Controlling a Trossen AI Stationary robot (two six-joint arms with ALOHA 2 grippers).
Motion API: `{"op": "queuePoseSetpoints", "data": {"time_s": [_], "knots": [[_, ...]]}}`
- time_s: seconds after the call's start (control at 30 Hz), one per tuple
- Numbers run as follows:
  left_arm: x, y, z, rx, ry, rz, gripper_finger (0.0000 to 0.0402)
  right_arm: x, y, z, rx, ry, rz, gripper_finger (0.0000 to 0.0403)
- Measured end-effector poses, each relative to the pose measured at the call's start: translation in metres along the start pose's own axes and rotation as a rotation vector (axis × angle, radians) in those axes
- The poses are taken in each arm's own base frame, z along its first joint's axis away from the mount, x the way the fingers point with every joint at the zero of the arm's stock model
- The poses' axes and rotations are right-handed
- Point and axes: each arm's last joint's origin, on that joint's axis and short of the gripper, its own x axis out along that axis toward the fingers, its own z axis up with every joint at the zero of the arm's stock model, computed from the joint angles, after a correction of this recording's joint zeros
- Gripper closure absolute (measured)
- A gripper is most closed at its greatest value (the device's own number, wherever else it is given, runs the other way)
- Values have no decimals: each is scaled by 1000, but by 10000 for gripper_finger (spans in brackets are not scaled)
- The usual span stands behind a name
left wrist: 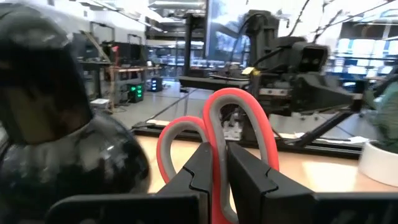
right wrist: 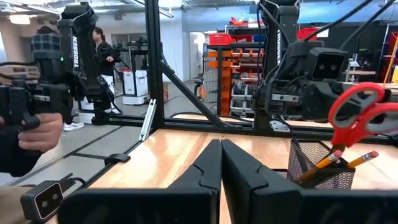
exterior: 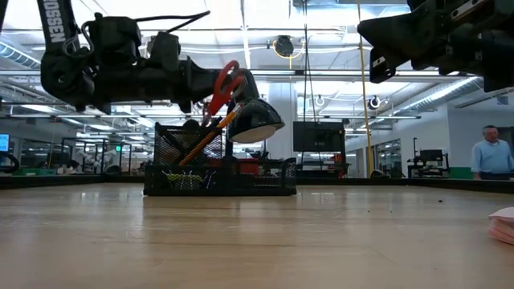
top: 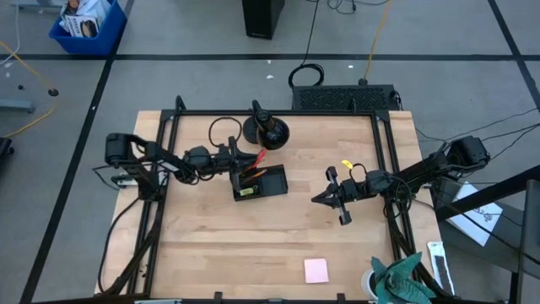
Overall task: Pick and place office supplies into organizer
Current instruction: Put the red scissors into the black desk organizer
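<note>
The red-handled scissors [top: 258, 157] stand handles-up over the black mesh organizer [top: 270, 182] at the table's middle, with my left gripper [top: 248, 160] shut on them. The blades go down toward the mesh cup [exterior: 178, 152], and their tips are hidden. Two orange pencils [right wrist: 318, 167] lean in that cup. My right gripper [top: 324, 198] hovers shut and empty to the organizer's right. A tiny yellow tag is on that gripper's camera cable. The pink sticky-note pad [top: 316, 270] lies flat near the front edge. My left gripper pinches the scissors' red handles where the two loops meet [left wrist: 217, 146], between its two fingers [left wrist: 200, 168]. The fingers come in roughly level from the table's left. Both loops [left wrist: 245, 118] stick out past the fingertips, and the scissors hang handles-up, tilted, above the organizer.
A black round stand base [top: 267, 131] sits just behind the organizer. A green plant in a white pot is at the front right corner. A blue bin [top: 84, 25] stands on the floor. People stand beyond the table [right wrist: 99, 46].
</note>
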Motion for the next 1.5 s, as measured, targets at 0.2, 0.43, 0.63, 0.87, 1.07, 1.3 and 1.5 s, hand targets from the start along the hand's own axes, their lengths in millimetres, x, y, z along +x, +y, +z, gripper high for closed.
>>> {"op": "queuePoseSetpoints", "data": {"time_s": [0.2,0.43,0.63,0.87,1.07,1.3,1.5], "knots": [[1,1,-12,-17,27,24,367,0,0,0,2,0,3,399],[2,-3,-24,-11,25,9,367,0,0,0,17,1,4,399],[2,-7,-34,-1,64,20,367,0,0,0,17,1,4,399],[3,-10,-35,18,66,10,367,0,0,0,17,1,4,399],[3,-9,-35,35,66,24,339,0,0,0,17,1,4,399],[5,-9,-33,28,55,23,262,0,0,0,17,1,4,399],[11,-10,-24,58,8,8,215,0,0,0,18,1,4,399]]}}
